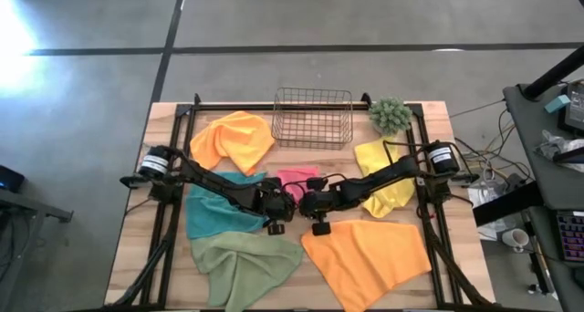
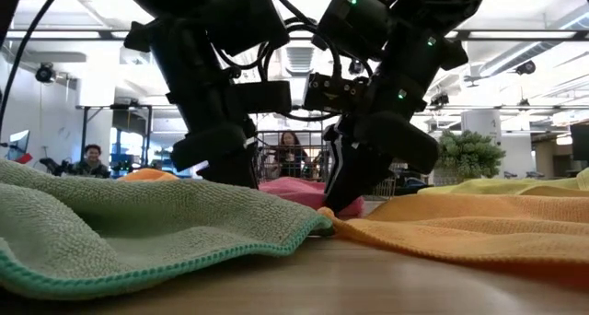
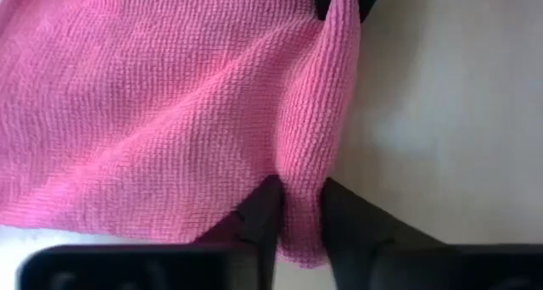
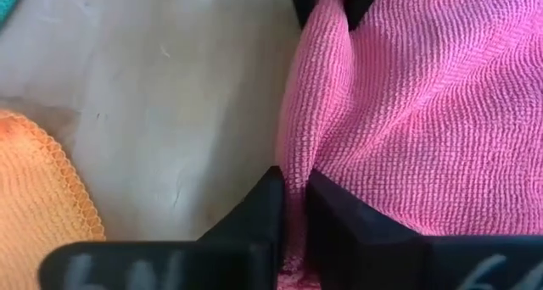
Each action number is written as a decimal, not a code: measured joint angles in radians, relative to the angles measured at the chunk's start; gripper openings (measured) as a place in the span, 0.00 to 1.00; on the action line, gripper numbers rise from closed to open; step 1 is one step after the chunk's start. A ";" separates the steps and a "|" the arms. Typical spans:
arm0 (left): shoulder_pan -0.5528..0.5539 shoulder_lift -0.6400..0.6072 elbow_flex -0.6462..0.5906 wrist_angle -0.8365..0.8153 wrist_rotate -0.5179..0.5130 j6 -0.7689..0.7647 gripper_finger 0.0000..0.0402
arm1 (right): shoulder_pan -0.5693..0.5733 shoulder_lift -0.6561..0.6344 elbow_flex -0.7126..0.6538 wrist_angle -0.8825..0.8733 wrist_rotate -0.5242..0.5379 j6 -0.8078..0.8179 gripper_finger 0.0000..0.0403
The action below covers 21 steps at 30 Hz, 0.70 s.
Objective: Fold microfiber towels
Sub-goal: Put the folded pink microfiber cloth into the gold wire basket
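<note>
At the middle of the table (image 1: pixel 137 248), one edge of the soft pink microfiber towel (image 3: pixel 153 112) is clamped by the jaws of the left gripper (image 3: pixel 297 218) and right gripper (image 4: pixel 293 192). No towel is seen folded; all six lie spread or crumpled.

I am looking down on the table (image 1: pixel 137 257): the wire basket (image 1: pixel 313 118) is sitting at twelve o'clock, the plant (image 1: pixel 391 115) just beside it toward one. Towels are lying all around the rim (one each at ten, nine, seven, five and three), and one towel (image 1: pixel 298 178) is lying at the centre.
</note>
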 joint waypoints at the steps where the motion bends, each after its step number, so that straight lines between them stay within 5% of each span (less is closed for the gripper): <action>1: 0.000 0.000 0.000 -0.001 -0.003 0.017 0.10 | 0.000 0.000 0.001 -0.001 0.001 0.005 0.08; 4: 0.001 -0.006 0.003 -0.004 -0.006 0.042 0.02 | 0.000 0.000 0.008 -0.006 0.004 0.021 0.04; 21: 0.001 -0.178 0.017 -0.045 0.028 0.045 0.00 | 0.036 -0.047 0.132 -0.192 0.021 0.152 0.02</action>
